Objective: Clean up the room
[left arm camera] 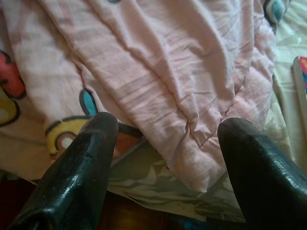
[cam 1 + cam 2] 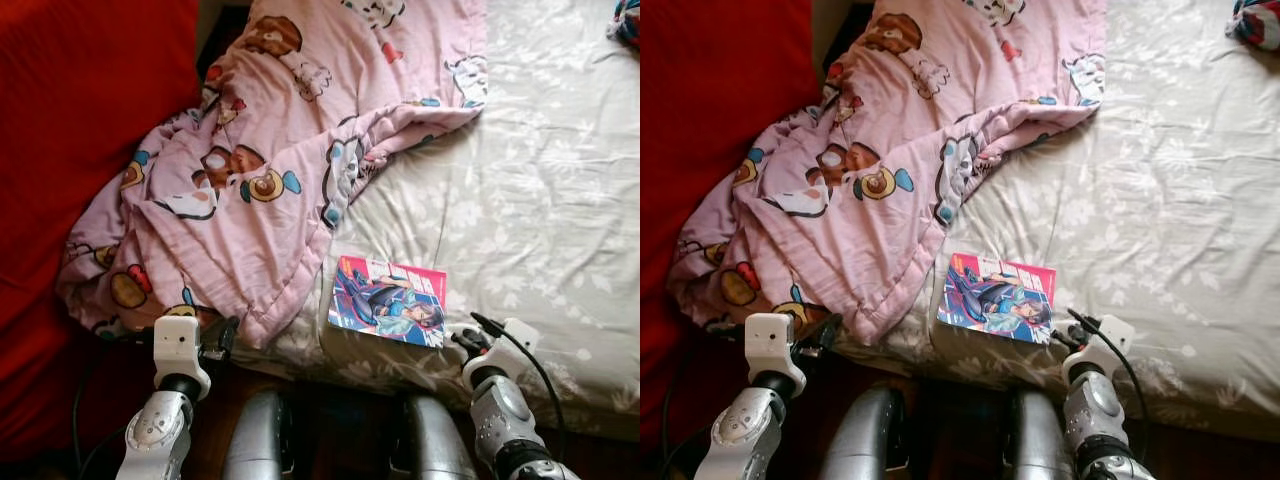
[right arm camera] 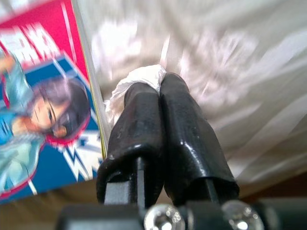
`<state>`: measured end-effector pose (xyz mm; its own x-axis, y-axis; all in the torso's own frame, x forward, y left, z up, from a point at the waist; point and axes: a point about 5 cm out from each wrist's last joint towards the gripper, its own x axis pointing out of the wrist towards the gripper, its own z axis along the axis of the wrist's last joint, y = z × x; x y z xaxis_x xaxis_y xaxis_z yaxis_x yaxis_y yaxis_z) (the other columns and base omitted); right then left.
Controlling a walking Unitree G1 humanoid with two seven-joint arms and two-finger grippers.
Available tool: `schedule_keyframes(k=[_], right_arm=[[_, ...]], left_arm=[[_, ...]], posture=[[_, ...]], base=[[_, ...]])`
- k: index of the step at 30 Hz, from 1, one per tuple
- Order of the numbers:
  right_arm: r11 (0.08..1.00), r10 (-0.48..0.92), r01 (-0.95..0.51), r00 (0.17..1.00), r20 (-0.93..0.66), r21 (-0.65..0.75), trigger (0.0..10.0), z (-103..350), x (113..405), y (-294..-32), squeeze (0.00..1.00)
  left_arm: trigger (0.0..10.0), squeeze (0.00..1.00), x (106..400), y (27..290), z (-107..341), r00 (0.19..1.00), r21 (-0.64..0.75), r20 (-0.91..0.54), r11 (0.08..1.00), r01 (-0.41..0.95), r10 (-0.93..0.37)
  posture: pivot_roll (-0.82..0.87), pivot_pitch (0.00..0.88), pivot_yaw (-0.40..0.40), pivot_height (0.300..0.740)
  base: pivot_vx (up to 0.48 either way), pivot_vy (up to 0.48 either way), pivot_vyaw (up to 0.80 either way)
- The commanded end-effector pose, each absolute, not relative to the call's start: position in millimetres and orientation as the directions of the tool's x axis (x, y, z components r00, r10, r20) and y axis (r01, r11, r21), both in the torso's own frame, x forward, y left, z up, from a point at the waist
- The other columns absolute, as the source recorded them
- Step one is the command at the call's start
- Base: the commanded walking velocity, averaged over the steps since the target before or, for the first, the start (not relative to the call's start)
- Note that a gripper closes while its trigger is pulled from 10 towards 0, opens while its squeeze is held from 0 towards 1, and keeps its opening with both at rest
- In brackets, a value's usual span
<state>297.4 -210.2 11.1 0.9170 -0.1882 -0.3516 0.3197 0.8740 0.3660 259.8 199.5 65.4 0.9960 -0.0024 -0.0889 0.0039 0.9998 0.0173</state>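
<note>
Right tool (image 3: 160, 81) pinching sheet (image 3: 139, 76) (wrist view), comic (image 2: 388, 298) beside

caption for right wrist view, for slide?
Right gripper, fingers shut on a fold of bedsheet, beside a comic book.

Home bedroom, bed with floral sheet (image 2: 540, 200), rumpled pink cartoon quilt (image 2: 250, 180), comic book (image 2: 388, 300)

Bed (image 2: 540, 180) with pale floral sheet. Pink cartoon blanket (image 2: 260, 170) heaped over left part, drooping past near edge. Comic book (image 2: 388, 299) flat near front edge, just beside blanket.
</note>
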Motion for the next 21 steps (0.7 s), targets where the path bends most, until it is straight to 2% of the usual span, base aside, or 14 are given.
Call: schedule_keyframes(k=[1,7,8,9,10,16,21], right_arm=[[0.875,-0.191,0.327,0.911,-0.365,0.357,0.0,3.1,287.7,-213.1,0.0],[0.911,-0.184,0.286,0.926,-0.33,0.296,0.0,0.6,278.4,-218.1,0.0],[0.925,-0.174,0.268,0.929,-0.326,0.27,3.3,-0.7,275.6,-217.3,0.0],[0.933,-0.166,0.255,0.932,-0.323,0.253,3.3,-1.6,273.8,-216.7,0.0],[0.939,-0.16,0.245,0.932,-0.325,0.24,10.0,-3.0,272.0,-215.9,0.0],[0.966,-0.118,0.188,0.933,-0.34,0.179,10.0,-12.0,258.5,-215.0,0.0],[0.975,-0.091,0.15,0.945,-0.314,0.167,10.0,-9.0,258.9,-216.4,0.0]], left_arm=[[10.0,0.0,253.9,208.5,52.3,0.991,0.017,-0.129,0.999,-0.042,0.044],[10.0,0.0,250.3,212.3,32.7,0.981,0.011,-0.177,0.997,-0.079,0.08],[10.0,0.0,248.1,214.8,28.0,0.977,0.0,-0.191,0.995,-0.1,0.099],[10.0,0.0,246.5,216.5,24.9,0.973,-0.008,-0.2,0.993,-0.116,0.112],[10.0,0.0,245.3,217.6,21.8,0.97,-0.016,-0.21,0.992,-0.128,0.122],[10.0,0.0,230.7,227.7,-10.9,0.922,-0.008,-0.34,0.98,-0.197,0.182],[10.0,0.0,228.0,231.9,-21.0,0.897,-0.01,-0.391,0.974,-0.228,0.206]], posture=[[0.05,0.204,0.026,0.647],[0.02,0.125,0.008,0.647],[0.02,0.103,0.001,0.647],[0.02,0.103,0.001,0.647],[0.01,0.079,-0.004,0.647],[-0.02,0.0,-0.009,0.647],[-0.04,0.0,-0.002,0.647]], base=[[0.0,0.0,0.0],[0.0,0.0,0.0],[0.0,0.0,0.0],[0.0,0.0,0.0],[0.0,0.0,0.0],[0.0,0.0,0.0],[0.0,0.0,0.0]])
